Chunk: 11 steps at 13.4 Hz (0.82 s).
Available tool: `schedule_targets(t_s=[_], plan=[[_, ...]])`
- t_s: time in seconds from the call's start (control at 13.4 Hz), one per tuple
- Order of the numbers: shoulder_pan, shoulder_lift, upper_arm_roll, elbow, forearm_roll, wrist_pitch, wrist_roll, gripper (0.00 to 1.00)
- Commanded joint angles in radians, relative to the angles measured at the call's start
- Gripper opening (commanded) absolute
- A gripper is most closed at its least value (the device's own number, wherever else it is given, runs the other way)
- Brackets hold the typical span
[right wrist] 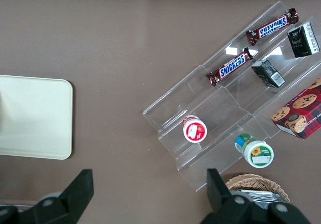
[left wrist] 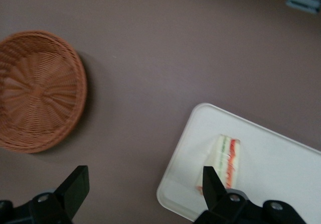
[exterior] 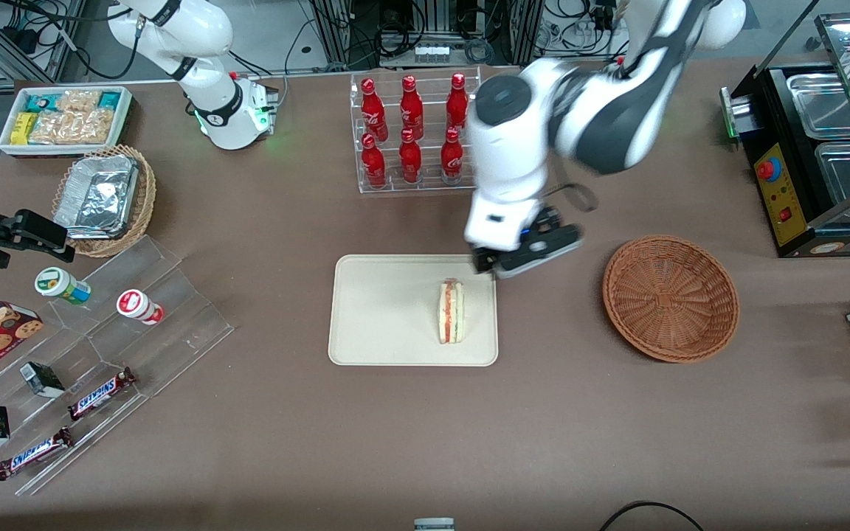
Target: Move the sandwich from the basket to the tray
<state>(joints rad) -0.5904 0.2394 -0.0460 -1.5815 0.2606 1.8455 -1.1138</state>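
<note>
The sandwich (exterior: 451, 310), a pale wedge with red and green filling, lies on the cream tray (exterior: 381, 310), near the tray's edge toward the working arm's end. It also shows in the left wrist view (left wrist: 226, 158) on the tray (left wrist: 273, 174). The reddish-brown wicker basket (exterior: 670, 297) stands empty on the table toward the working arm's end, and shows in the left wrist view (left wrist: 37, 90). My left gripper (exterior: 517, 259) is open and empty, raised above the tray's corner farther from the front camera; its black fingers (left wrist: 75, 186) stand wide apart.
A clear rack of red bottles (exterior: 412, 133) stands farther from the front camera than the tray. A tan wicker basket with a foil container (exterior: 104, 198), a white bin of snacks (exterior: 65, 118) and an acrylic stand with candy bars (exterior: 93, 369) lie toward the parked arm's end. A black food warmer (exterior: 816, 155) stands at the working arm's end.
</note>
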Motion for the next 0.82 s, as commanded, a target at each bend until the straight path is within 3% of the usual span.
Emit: schedule_targets(t_s=[0.0,0.45,0.75], plan=[[0.117,-0.127,-0.006,-0.035,-0.082,-0.069,0.163,1.0],[0.415,-0.325,-0.005,-0.034,-0.22,-0.291,0.719,1.0],[0.526,-0.362,-0.005,-0.064,-0.23,-0.359,0.939,1.0]])
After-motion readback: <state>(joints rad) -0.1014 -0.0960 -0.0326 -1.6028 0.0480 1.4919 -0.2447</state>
